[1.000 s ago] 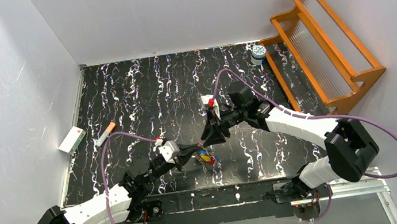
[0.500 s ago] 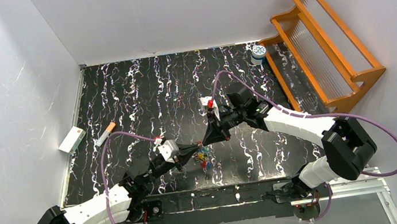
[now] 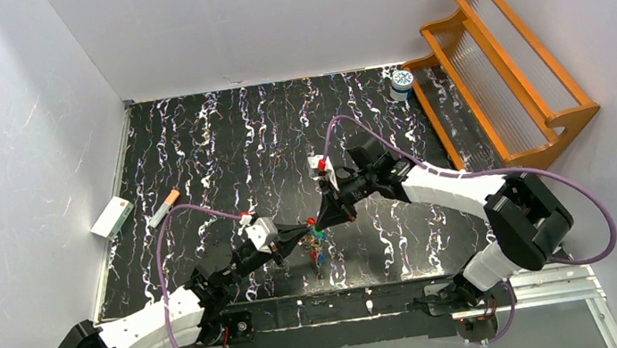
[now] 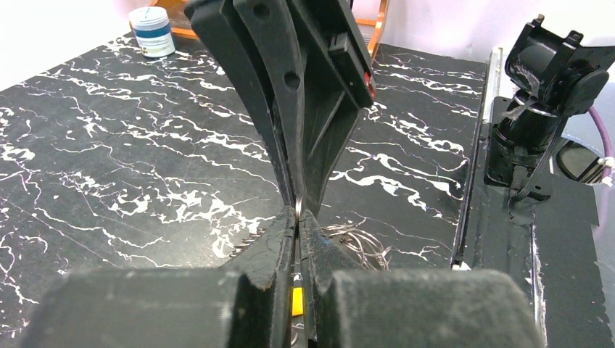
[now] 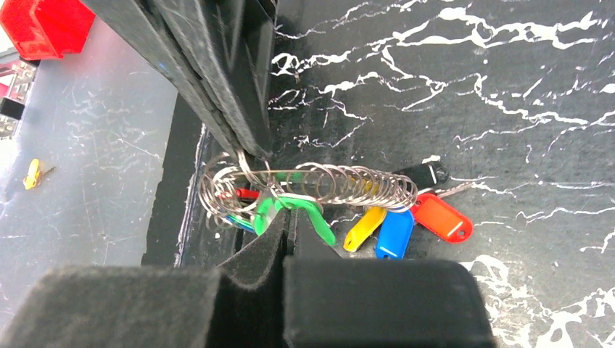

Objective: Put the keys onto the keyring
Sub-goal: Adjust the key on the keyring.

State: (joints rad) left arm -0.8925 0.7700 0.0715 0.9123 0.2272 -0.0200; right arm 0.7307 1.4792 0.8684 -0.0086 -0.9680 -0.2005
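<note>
Left gripper (image 4: 297, 226), clamped on the keyring (image 5: 312, 185) over the table (image 3: 219, 141), must hold steady while the right gripper (image 5: 289, 235), pinching a green key (image 5: 319, 223), threads it on squarely without twisting.

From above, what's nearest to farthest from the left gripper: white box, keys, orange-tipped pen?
1. keys, right at the left gripper, mid-table.
2. orange-tipped pen, farther left.
3. white box, by the left wall.
</note>
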